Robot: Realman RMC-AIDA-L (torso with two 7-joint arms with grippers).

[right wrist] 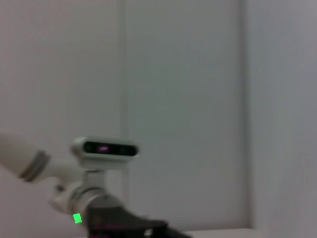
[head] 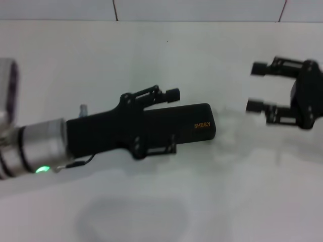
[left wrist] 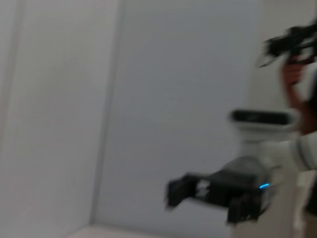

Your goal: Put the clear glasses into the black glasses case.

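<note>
Case closed, left gripper over it

Your head view shows the black glasses case [head: 194, 126] lying shut on the white table [head: 166, 60], long axis left-right, "SHERY" end toward the right gripper [head: 260, 88], which hangs partly open, well apart. Left gripper [head: 171, 121] straddles the case; grip unclear. Wrist views show walls, the opposite arm and, in the left one, a person. Clear glasses not discernible.

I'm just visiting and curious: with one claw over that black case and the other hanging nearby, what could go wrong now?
The case looks shut, with the left gripper over it, so nothing can go in yet. The glasses are too faint to make out on the white table, so the open right gripper might miss or knock them.
</note>
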